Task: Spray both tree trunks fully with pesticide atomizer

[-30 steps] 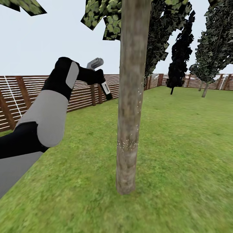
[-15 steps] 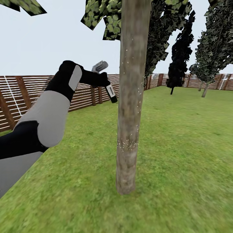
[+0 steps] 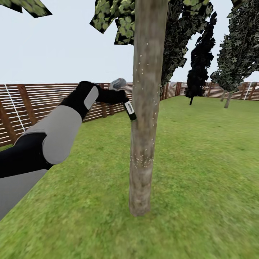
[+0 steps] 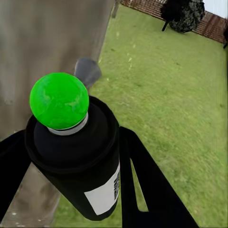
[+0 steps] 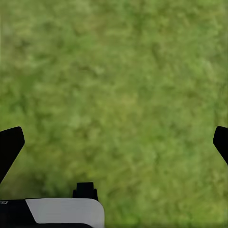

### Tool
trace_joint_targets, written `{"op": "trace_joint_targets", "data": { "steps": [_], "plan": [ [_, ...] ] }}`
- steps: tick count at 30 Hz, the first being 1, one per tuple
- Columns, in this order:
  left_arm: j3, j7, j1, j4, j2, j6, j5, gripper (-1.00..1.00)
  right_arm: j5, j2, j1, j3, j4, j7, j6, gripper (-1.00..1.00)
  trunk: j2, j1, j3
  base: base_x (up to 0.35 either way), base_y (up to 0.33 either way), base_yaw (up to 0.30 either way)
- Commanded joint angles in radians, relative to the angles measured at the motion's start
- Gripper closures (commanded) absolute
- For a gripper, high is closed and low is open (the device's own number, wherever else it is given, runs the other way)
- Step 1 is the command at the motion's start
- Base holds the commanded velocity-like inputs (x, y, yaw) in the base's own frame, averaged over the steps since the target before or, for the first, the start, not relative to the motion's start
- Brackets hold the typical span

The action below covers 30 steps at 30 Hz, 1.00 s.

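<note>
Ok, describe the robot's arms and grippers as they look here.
The left arm is built of smooth rounded shells, alternating pale grey and matte black, with a grey panel set into the black wrist. The left gripper has flat black tapered fingers. The right gripper shows black fingertips and a white-topped black body.

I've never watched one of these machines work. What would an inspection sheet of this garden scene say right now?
Surface: green lawn, no bare patches seen.
Job's things: pesticide atomizer held up beside the tree trunk; white specks dot the bark at several heights. Other trees stand farther back.
Clutter: nothing seen.
Hands: left hand shut on the atomizer, its black body clamped between the fingers; right hand open over bare grass.
Cables: nothing seen.
Surroundings: brown slatted fence along the lawn's far edge, dark cypresses in front of it, pale sky above.
</note>
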Motion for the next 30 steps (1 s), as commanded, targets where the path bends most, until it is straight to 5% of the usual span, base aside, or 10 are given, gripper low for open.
{"op": "trace_joint_targets", "data": {
  "steps": [1,12,20,26,28,30],
  "plan": [
    [0.004,-0.002,-0.001,-0.02,-0.001,0.009,0.001,1.0,0.005,0.0,-0.002,0.003,0.004,-0.004,-0.006,-1.0,-0.001,0.0,-0.002,0.0,0.0,0.0],
    [0.01,-0.008,-0.001,-0.038,-0.001,0.011,0.049,1.0,0.005,0.0,-0.002,0.003,0.004,-0.004,-0.006,-1.0,-0.001,0.0,-0.002,0.0,0.0,0.0],
    [0.013,-0.008,-0.001,0.269,-0.001,-0.136,0.042,1.0,0.005,0.0,-0.002,0.003,0.004,-0.004,-0.006,-1.0,-0.001,0.0,-0.002,0.0,0.0,0.0],
    [0.011,-0.008,0.001,0.299,-0.001,-0.159,0.039,1.0,0.005,0.0,-0.002,0.003,0.004,-0.004,-0.006,-1.0,-0.001,0.0,-0.002,0.0,0.0,0.0],
    [0.011,-0.006,0.002,0.3,-0.001,-0.163,0.016,1.0,0.005,0.0,-0.002,0.003,0.004,-0.004,-0.006,-1.0,-0.001,0.0,-0.002,0.0,0.0,0.0],
    [0.011,-0.001,0.004,0.301,-0.001,-0.215,-0.096,1.0,0.005,0.0,-0.002,0.003,0.004,-0.004,-0.006,-1.0,-0.001,0.0,-0.002,0.0,0.0,0.0]
  ]
}}
